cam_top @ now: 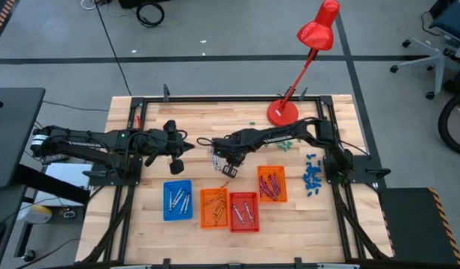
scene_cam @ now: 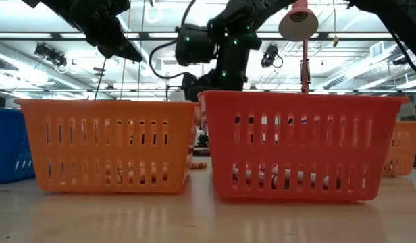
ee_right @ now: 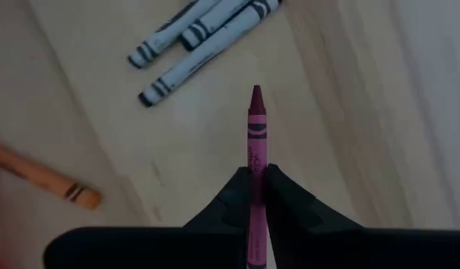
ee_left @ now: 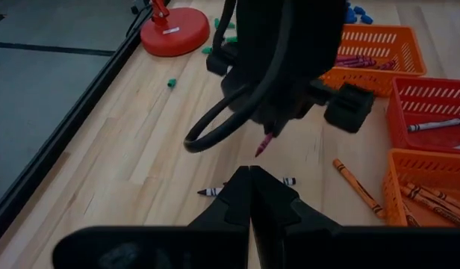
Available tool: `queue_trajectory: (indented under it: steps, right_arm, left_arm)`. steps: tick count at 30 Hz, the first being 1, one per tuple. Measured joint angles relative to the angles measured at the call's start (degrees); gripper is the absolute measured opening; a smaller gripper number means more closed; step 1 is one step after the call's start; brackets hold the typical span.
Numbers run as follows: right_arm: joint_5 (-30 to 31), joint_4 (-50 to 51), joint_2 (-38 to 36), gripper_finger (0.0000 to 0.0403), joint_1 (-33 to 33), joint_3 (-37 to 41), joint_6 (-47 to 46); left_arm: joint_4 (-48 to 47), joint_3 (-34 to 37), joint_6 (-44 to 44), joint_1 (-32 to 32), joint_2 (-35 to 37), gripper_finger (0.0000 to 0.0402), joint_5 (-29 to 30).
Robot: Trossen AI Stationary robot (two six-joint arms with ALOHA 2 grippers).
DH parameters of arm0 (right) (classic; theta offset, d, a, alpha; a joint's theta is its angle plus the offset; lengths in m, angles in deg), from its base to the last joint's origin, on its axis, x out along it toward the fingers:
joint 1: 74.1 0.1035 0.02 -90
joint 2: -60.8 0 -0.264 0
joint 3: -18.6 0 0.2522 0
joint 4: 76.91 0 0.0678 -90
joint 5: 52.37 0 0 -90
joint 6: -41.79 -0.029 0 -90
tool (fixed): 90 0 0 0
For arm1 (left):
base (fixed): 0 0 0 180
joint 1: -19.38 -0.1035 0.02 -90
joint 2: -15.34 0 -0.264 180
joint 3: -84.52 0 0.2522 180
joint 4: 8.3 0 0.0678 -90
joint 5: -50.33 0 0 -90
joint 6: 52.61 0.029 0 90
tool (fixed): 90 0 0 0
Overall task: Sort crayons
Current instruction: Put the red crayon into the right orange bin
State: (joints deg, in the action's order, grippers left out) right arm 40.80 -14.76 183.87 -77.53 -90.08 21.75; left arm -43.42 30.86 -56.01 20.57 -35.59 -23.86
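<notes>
My right gripper hangs over the middle of the table, pointing steeply down, shut on a magenta crayon. Below it, several grey-white crayons and an orange crayon lie flat on the wood. My left gripper waits shut, holding nothing, raised over the table's left part. Other crayons lie in four small trays near the front: blue, orange, red, and a second orange tray holding magenta ones. My right gripper pinches the magenta crayon's shaft between its two fingers. The crayon lies along the fingers, and its pointed tip sticks out past the fingertips. The fingers come from above, slanting down. The crayon hangs tip down, clear of the table.
A red desk lamp stands at the far edge. Teal bits and a heap of blue bits lie at the right. In the low view the orange tray and red tray fill the front.
</notes>
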Motion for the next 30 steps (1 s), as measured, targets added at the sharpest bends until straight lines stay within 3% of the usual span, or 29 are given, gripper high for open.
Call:
queue_trajectory:
  steps: [8,16,19,26,30]
  right_arm:
    - [6.6,14.6,-0.7,0.0038,2.5,-3.5,-0.8]
    - [16.9,25.7,-6.8,0.0038,6.5,-3.6,-8.2]
    - [16.2,30.4,-8.6,0.0038,8.4,-3.0,-13.0]
    - [6.0,36.0,-9.0,0.0039,14.2,1.2,-21.8]
    - [5.6,35.9,-9.0,0.0039,16.9,4.0,-25.4]
  left_arm:
    - [-1.5,0.0,-0.4,0.0,0.0,0.0007,0.0]
    - [-1.4,0.0,-0.6,0.0,0.0,0.0007,0.0]
    - [-1.4,0.0,-0.9,0.0,0.0,0.0007,0.0]
    - [-0.9,0.0,-1.1,0.0,0.0,0.0007,0.0]
    - [-0.7,0.0,-1.4,0.0,0.0,0.0007,0.0]
